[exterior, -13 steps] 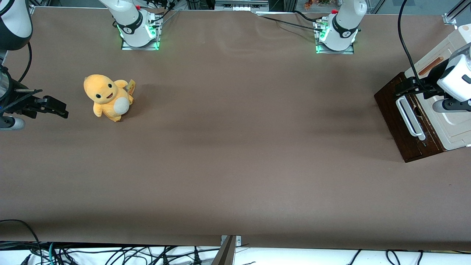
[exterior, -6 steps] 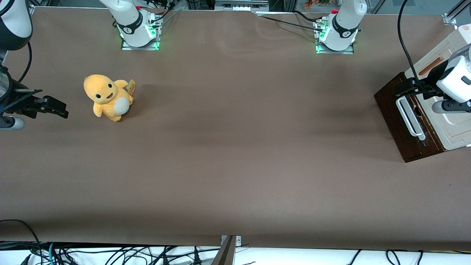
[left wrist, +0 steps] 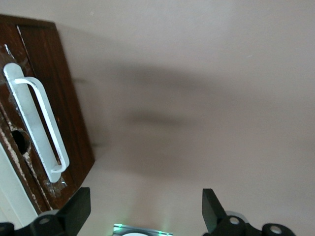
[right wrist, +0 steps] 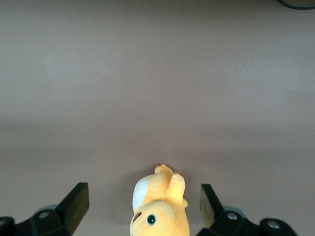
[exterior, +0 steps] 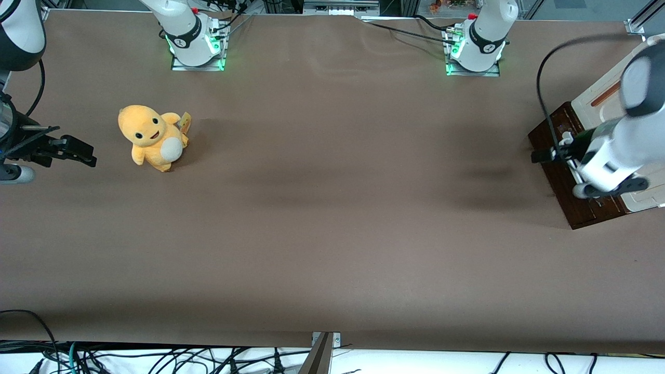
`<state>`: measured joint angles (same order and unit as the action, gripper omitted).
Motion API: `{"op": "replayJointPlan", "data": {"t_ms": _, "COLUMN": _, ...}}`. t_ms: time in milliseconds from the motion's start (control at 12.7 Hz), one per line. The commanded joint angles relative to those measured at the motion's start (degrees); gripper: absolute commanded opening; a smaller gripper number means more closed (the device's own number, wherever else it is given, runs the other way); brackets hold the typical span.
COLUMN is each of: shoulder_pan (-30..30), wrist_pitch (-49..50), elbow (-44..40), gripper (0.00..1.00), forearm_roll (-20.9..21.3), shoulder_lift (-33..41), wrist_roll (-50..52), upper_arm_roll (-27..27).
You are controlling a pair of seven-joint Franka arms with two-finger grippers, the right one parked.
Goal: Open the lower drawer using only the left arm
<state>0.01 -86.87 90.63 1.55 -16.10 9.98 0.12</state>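
At working arm's end of table — black two-finger gripper (exterior: 541,155) of glossy white left arm (exterior: 618,145) hovering above dark brown wooden lower drawer front (exterior: 561,171), jaws spread wide, holding nothing. Long white bar handle (left wrist: 37,125) not between fingertips (left wrist: 78,209) — off to one side, apart, ungrasped. Drawer apparently not yet pulled; pale inside not visible. Left: align on handle, close, pull.

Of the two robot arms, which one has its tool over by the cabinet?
The left arm: its open tool hangs just in front of the lower drawer, near the white handle, empty. The parked arm sits by the yellow plush toy.
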Motion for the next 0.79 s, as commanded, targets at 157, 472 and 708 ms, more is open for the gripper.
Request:
{"op": "replayJointPlan", "data": {"t_ms": 157, "shoulder_pan": -1.85, "wrist_pitch": 0.56, "elbow": -0.81, "gripper": 1.0, "forearm_roll": 17.47, "shoulder_lift": -8.66, "wrist_roll": 5.2, "upper_arm_roll": -0.47}}
{"op": "replayJointPlan", "data": {"t_ms": 472, "shoulder_pan": -5.54, "wrist_pitch": 6.08, "elbow": -0.64, "gripper": 1.0, "forearm_roll": 37.25, "shoulder_lift": -16.66, "wrist_roll": 10.67, "upper_arm_roll": -0.47}}
{"op": "replayJointPlan", "data": {"t_ms": 708, "shoulder_pan": -8.18, "wrist_pitch": 11.7, "elbow": -0.37, "gripper": 1.0, "forearm_roll": 45.88, "shoulder_lift": -22.72, "wrist_roll": 13.48, "upper_arm_roll": -0.47}}
